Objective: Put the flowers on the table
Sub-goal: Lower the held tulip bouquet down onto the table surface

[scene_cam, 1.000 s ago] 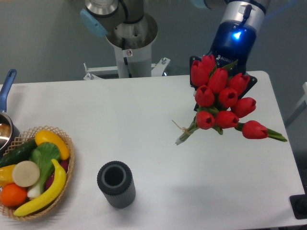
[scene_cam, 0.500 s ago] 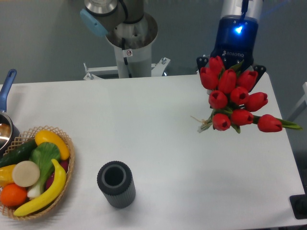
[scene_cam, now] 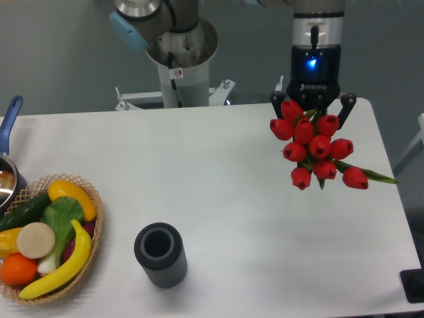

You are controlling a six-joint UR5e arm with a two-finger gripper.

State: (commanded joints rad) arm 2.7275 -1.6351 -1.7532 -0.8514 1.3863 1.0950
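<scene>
Hanging directly beneath the gripper [scene_cam: 311, 109], the flowers [scene_cam: 314, 149] point heads-up toward the camera above the table [scene_cam: 218, 185] near its right edge; fingers closed around the bunch, stems hidden below.

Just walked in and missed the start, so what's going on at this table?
The arm's pincer holds a bunch of red tulips, the flowers, above the far right part of the white table, blooms facing the camera. They have not been laid down yet. On the left sit a basket of fruit and vegetables and a pot, and a dark ribbed cup stands near the front, all untouched.
</scene>
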